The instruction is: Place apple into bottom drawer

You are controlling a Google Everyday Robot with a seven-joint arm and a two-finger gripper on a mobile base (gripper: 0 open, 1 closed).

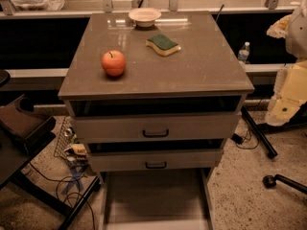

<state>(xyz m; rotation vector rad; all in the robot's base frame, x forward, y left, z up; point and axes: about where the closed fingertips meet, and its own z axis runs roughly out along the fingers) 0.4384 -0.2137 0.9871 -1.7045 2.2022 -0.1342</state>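
The red-orange apple [113, 63] stands upright on the left part of the grey cabinet top [201, 71]. The bottom drawer [156, 198] is pulled out toward me below the two upper drawers, and its plain grey floor shows nothing in it. My arm's pale cream body rises at the right edge of the view, with the gripper [283, 111] at its lower end, beside the cabinet's right side and far from the apple. The gripper holds nothing that I can see.
A green and yellow sponge [163, 44] and a white bowl [144, 16] lie on the cabinet top behind the apple. The two upper drawers [155, 128] show grey fronts with black handles. A water bottle [243, 52] stands at the back right. Cables and a black stand [29, 143] are at the left, and a chair base [283, 180] at the right.
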